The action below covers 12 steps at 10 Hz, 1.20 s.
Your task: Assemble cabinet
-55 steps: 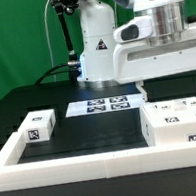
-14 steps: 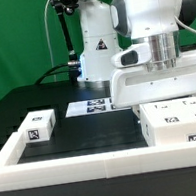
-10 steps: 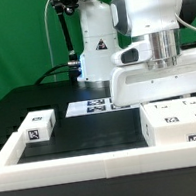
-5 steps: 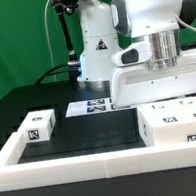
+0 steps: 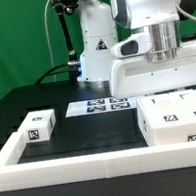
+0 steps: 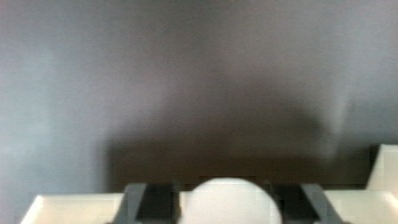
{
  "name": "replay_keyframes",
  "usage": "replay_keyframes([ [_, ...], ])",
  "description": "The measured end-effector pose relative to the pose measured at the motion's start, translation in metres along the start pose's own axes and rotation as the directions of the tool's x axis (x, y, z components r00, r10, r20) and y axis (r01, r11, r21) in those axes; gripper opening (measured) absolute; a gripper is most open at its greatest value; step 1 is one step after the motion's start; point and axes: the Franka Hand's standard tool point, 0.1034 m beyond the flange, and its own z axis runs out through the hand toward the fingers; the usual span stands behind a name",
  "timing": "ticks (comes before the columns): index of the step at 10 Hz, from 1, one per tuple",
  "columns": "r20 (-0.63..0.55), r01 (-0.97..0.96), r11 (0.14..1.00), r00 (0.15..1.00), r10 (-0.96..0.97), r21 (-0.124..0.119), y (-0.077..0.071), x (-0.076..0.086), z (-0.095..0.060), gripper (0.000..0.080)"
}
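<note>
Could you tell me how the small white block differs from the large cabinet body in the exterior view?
The small block is far smaller and lower than the cabinet body. The small block lies alone at the exterior view's left, while the cabinet body sits at the right, under the arm. Both are white and carry black-and-white tags.

No words or numbers are reading legibly. Triangle sign (image 5: 98, 45) is showing on robot base (image 5: 94, 66); square tags on cabinet (image 5: 175, 123), small block (image 5: 35, 127), marker board (image 5: 99, 107).
</note>
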Motion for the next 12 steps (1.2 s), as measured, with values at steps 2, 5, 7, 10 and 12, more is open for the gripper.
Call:
replay_keyframes([
  [2, 0.054, 0.0, 1.0, 0.999, 0.0, 0.001, 0.001, 0.017, -0.043, 0.0225],
  [5, 0.06, 0.0, 1.0, 0.998, 0.0, 0.001, 0.001, 0.012, -0.034, 0.0225],
  [7, 0.145, -0.008, 1.0, 0.989, 0.008, -0.001, 0.001, -0.002, -0.03, 0.0225],
  [10, 0.202, -0.01, 1.0, 0.979, 0.01, -0.004, -0.003, -0.008, -0.032, 0.0225],
  [12, 0.209, -0.01, 1.0, 0.978, 0.011, -0.004, -0.003, -0.01, -0.032, 0.0225],
])
